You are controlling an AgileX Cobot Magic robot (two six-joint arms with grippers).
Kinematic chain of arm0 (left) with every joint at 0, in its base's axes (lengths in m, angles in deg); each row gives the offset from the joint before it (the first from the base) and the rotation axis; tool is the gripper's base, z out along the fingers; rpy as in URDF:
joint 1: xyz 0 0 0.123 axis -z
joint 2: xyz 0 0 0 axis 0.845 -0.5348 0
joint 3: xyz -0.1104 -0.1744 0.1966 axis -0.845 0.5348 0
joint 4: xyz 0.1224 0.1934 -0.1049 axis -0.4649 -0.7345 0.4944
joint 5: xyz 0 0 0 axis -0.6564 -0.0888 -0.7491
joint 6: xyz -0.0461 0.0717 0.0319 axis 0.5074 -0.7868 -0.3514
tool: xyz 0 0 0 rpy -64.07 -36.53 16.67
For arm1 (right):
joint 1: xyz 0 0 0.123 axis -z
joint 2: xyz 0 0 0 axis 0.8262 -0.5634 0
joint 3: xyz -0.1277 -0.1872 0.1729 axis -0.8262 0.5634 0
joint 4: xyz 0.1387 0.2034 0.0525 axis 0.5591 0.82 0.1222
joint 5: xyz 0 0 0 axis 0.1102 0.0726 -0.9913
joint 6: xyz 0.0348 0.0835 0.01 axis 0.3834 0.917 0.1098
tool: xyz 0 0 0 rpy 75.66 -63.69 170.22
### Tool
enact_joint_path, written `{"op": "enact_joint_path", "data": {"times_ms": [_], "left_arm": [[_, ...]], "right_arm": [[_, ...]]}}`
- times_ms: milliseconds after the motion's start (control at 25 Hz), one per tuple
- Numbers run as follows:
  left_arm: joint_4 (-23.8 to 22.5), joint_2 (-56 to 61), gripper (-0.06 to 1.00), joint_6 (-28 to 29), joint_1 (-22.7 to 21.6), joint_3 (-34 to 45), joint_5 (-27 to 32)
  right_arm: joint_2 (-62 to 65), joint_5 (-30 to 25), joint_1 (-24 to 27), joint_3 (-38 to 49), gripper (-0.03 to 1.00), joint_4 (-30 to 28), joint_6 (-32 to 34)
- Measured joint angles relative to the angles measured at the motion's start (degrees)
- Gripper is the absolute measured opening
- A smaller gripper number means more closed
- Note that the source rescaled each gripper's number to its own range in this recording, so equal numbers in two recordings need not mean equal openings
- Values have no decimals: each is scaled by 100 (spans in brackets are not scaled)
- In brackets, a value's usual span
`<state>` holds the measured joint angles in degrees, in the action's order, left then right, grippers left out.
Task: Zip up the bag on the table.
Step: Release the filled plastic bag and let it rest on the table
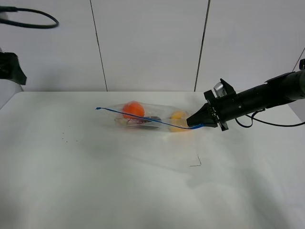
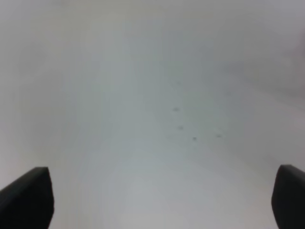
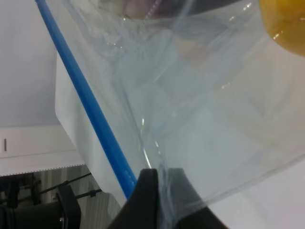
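Observation:
The clear plastic bag lies on the white table at mid-back, holding an orange fruit, a purple item and a yellow fruit. Its blue zipper strip runs from the far left end to my right gripper, which is shut on the bag's right end at the strip. In the right wrist view the strip and clear film run into the closed fingertips. My left gripper is open, over bare table; its arm is barely visible at the left edge of the exterior view.
A small dark wire-like scrap lies on the table in front of the bag. Tiny dark specks mark the table's left part. A white panelled wall stands behind the table.

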<state>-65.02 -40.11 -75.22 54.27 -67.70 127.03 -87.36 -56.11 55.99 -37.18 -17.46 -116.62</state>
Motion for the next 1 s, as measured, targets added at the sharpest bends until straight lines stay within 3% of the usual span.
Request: {"op": "enact_joint_path", "data": {"times_ms": [240,480,1000], "left_arm": [[21,611,99,-25,-203,353,130],[10,1504,99,-74,-203,1315,390],[21,5241,99,-111,-203,3218,16]], "right_arm": [[0,-18,0,0,0,0,-55],[0,-29,0,0,0,0,-67],[0,-47,0,0,0,0,-101]]}}
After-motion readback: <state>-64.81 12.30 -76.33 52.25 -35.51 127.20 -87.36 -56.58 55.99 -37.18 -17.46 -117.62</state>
